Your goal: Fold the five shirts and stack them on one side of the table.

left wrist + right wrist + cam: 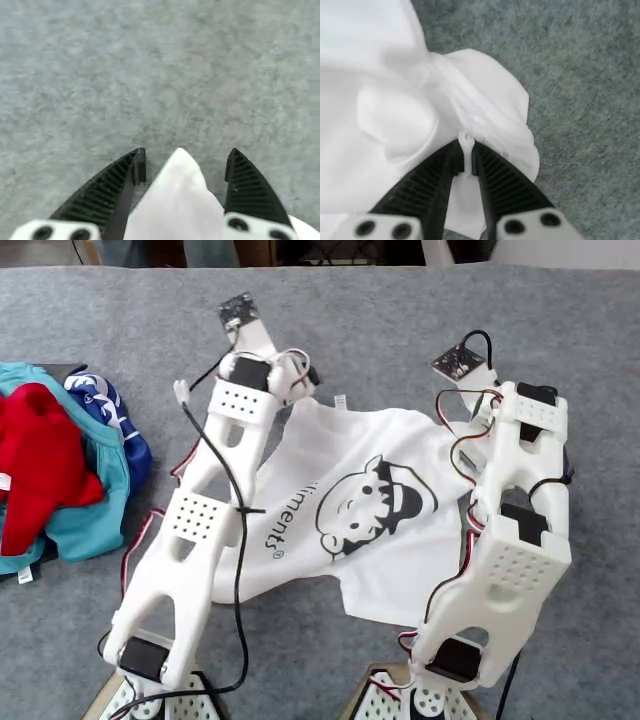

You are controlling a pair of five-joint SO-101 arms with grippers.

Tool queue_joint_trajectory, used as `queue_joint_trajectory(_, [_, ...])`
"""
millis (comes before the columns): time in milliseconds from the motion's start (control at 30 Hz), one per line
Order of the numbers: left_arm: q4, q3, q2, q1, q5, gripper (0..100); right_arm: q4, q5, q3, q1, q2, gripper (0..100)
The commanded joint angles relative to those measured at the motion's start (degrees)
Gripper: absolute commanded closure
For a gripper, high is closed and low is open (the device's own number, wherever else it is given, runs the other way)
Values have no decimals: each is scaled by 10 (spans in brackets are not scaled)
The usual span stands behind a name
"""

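- White shirt point(390, 540), print side up: lay spread but rumpled on the grey tabletop point(400, 310), between the two arms, and was not yet folded.
- Right hand point(465, 147): clenched on a small pleat of the white shirt near its edge, beside a rounded lobe of cloth. A curl of fabric stood just past the fingertips.
- Right arm point(515, 530): stood over the shirt's margin on that side in the overhead view.
- Left hand point(187, 155): released, with its fingers point(112, 192) apart. A pointed corner of the white shirt lay between them, and neither finger pressed the cloth. Bare tabletop lay beyond the corner.
- Left arm point(215, 510): lay along the shirt's opposite margin, up to its far corner.
- Governing relation: the shirt lay directly under the hands, one at each far-side end, so the line joining them ran across the garment. The left hand already had the corner inside its opening. In my judgement it needed only to close before any lift or fold, and the right hand already had its hold.
- Risk, as judged: the right hand's pinch was thin and close to the edge, and it might slip under tension.
- Red shirt point(40, 460), teal shirt point(95, 525) and blue shirt point(110, 410): heaped unfolded at the tabletop's left side, well apart from the white shirt. No folded stack was seen, so the task appeared to be at an early stage.
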Motion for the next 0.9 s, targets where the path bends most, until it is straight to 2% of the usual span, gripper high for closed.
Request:
queue_joint_trajectory(0, [-44,45,-46,20,-4,763,2,4,-6,2,13,985])
queue_joint_trajectory(133, [-91,96,-46,20,-2,770,2,4,-6,2,13,985])
queue_joint_trajectory(267, [-98,107,-48,14,-2,771,2,4,-6,2,13,985])
queue_joint_trajectory(367, [-98,109,-48,11,-1,810,2,4,-6,2,13,985])
queue_joint_trajectory(467, [-91,111,-48,14,-4,843,2,4,-6,2,13,985])
queue_joint_trajectory(733, [-84,111,-49,16,-24,849,2,4,-6,2,13,985])
queue_joint_trajectory(867, [-42,104,-50,25,-33,844,6,4,-7,2,13,985])
